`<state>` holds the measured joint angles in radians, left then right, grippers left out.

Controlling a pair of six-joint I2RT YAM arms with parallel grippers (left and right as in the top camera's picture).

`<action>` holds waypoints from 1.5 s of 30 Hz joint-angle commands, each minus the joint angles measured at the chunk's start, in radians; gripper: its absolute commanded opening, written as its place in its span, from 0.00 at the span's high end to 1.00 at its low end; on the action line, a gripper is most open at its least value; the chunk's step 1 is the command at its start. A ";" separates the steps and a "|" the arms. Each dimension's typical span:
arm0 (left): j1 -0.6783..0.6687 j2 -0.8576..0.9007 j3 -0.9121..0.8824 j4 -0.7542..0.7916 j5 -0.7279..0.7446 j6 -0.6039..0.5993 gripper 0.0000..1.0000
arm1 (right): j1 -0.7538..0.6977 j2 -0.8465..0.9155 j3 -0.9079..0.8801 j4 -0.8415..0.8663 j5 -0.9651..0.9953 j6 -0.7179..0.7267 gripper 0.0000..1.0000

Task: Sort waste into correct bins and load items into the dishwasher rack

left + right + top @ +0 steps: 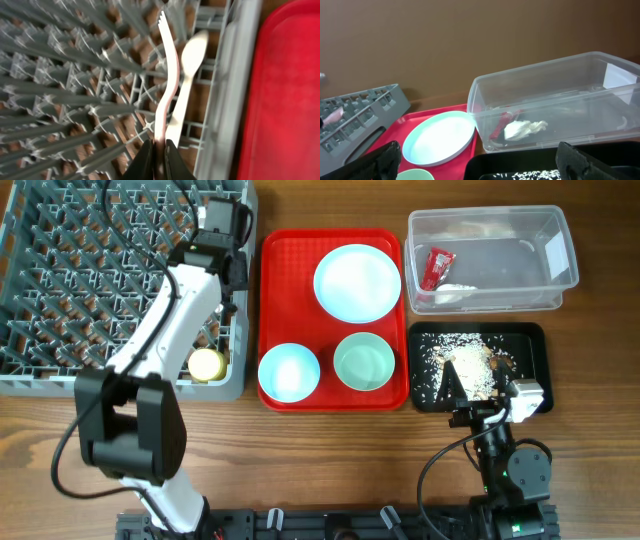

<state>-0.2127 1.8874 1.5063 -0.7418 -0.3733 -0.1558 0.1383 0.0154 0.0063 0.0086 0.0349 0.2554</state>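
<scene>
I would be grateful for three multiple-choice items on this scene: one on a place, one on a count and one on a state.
1. Where is the cup? A in the tub; B in the rack; C on the black tray.
2. How many bowls are on the red tray? A none; B one; C two.
3. What does the left gripper hold? A the fork; B the wrapper; C nothing.
Answers: 1 B, the cup sits inside the rack's near corner. 2 C, two bowls sit side by side on it. 3 A, the fingers pinch the fork's handle.
</scene>
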 commanded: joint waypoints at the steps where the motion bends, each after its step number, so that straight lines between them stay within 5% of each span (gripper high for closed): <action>1: 0.017 0.015 -0.002 -0.009 0.100 -0.009 0.73 | -0.008 -0.011 -0.001 0.006 0.017 -0.016 0.00; 2: 0.014 0.003 -0.002 -0.016 0.104 -0.009 0.40 | -0.008 -0.011 -0.001 0.006 0.017 -0.017 0.00; 4: 0.007 -0.022 0.001 -0.039 0.105 -0.009 0.00 | -0.008 -0.011 -0.001 0.006 0.017 -0.017 0.00; 15: -0.008 -0.322 0.019 -0.348 0.230 -0.092 0.01 | -0.008 -0.011 -0.001 0.005 0.017 -0.017 0.00; 19: -0.021 -0.404 0.017 -0.475 0.493 -0.098 0.19 | -0.008 -0.011 -0.001 0.006 0.017 -0.017 0.00; 24: -0.102 -0.401 -0.044 -0.542 0.499 -0.169 0.26 | -0.008 -0.011 -0.001 0.005 0.018 -0.017 0.00; 29: -0.224 -0.401 -0.228 -0.415 0.504 -0.251 0.30 | -0.008 -0.011 -0.001 0.006 0.017 -0.017 0.00; 35: -0.396 -0.397 -0.377 -0.081 0.503 -0.404 0.45 | -0.008 -0.011 -0.001 0.006 0.017 -0.016 0.00; 39: -0.522 -0.330 -0.380 0.155 0.360 -0.339 0.40 | -0.008 -0.011 -0.001 0.006 0.017 -0.016 0.00; 45: -0.535 -0.178 -0.380 0.209 0.248 -0.323 0.43 | -0.008 -0.011 -0.001 0.005 0.017 -0.017 0.00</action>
<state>-0.7578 1.6169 1.1324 -0.5419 -0.0235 -0.4992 0.1379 0.0154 0.0059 0.0086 0.0349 0.2554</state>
